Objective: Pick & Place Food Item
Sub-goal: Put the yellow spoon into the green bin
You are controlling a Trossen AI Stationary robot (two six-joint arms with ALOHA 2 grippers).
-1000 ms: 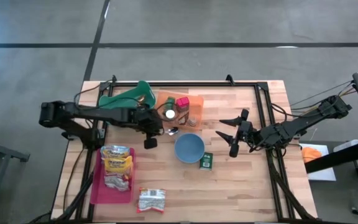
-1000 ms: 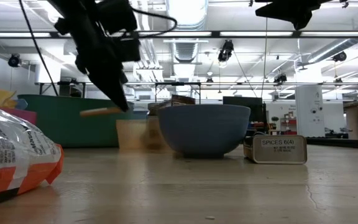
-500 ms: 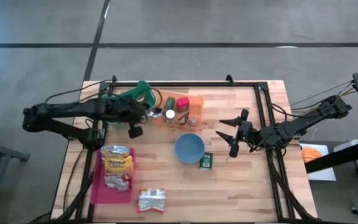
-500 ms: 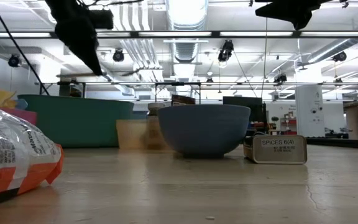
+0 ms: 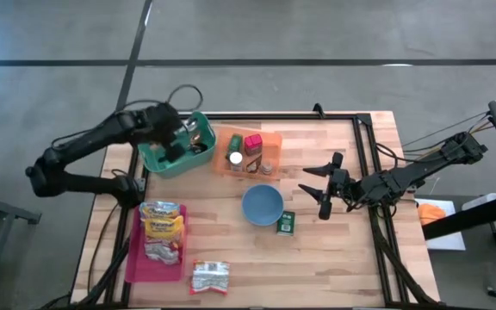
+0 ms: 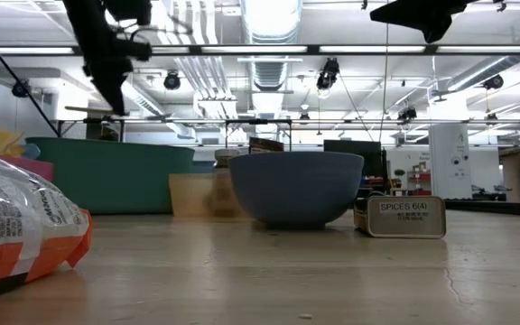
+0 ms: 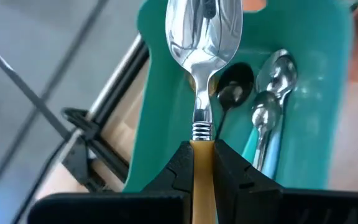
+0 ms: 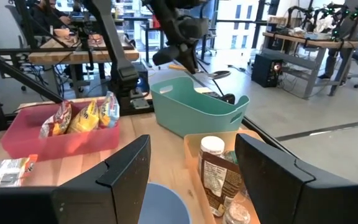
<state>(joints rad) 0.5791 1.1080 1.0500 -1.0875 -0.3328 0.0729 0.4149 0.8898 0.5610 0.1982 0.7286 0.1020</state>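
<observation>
1. At the far left of the high view the left arm reaches up and right over the green bin (image 5: 158, 158), which sits at the upper left corner of the table (image 5: 343, 258); the left gripper (image 5: 176, 144) hangs above the bin's inside.
2. In the left wrist view that gripper (image 7: 202, 163) has its fingers pinched tight on the yellowish handle of a spoon (image 7: 202, 37); the spoon's shiny bowl points away over the bin (image 7: 166, 112), where other spoons (image 7: 267, 106) lie.
3. Below the bin, at lower left of the high view, a red tray (image 5: 133, 258) holds snack bags (image 5: 162, 228); a further packet (image 5: 209, 277) lies just right of the tray's lower end.
4. Right of the bin, upper middle, an orange tray (image 5: 269, 138) holds jars (image 5: 235, 158); the bin and the tray sit just beside each other.
5. Below the orange tray, in the middle, stands a blue bowl (image 5: 262, 205); a small spice tin (image 5: 286, 223) sits just to its lower right.
6. At right of the high view the right gripper (image 5: 320, 185) hovers above the table, well apart from the bowl; its fingers stand apart and hold nothing.
</observation>
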